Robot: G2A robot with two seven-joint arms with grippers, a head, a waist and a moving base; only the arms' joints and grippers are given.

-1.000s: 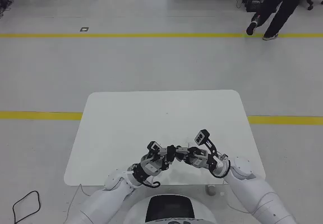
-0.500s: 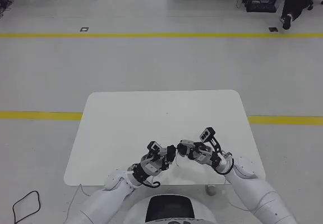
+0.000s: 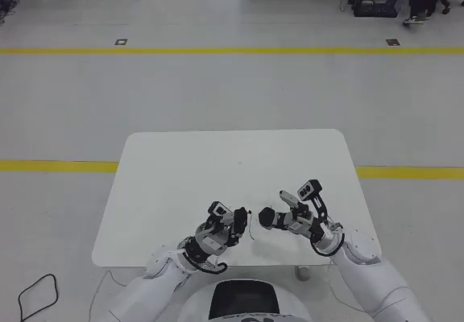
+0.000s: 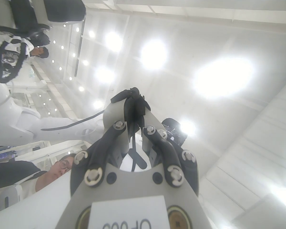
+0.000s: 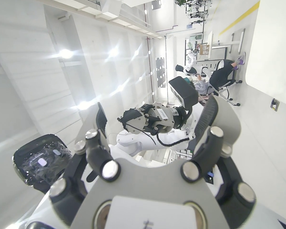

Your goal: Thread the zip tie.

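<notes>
Closest to the robot, over the near edge of the white table [image 3: 216,161], the left gripper [image 3: 236,220] is held clenched on the black zip tie [image 3: 250,229]. The tie's thin length is seen hanging from the gripper toward the tabletop, in the gap between the two grippers. In the left wrist view the dark fingertips [image 4: 124,97] are pressed together, and the zip tie [image 4: 133,141] is seen running back between the fingers toward the palm. Which end is clamped cannot be told with certainty, as it blends into the dark pads. Just beside it, but apart from it and from the tie, the right gripper [image 3: 276,208] is held released, with its jaws spread wide and turned toward the left gripper. In the right wrist view the clenched left gripper [image 5: 126,119] is framed between those spread fingers, farther off. Off the table's near left corner, a looped black cable [image 3: 39,294] is laid on the grey floor. Beyond the grippers the tabletop stretches away. A yellow floor line [image 3: 47,166] is seen passing behind the table at mid depth, and a second yellow line [image 3: 216,51] is drawn across the floor farther off.
</notes>
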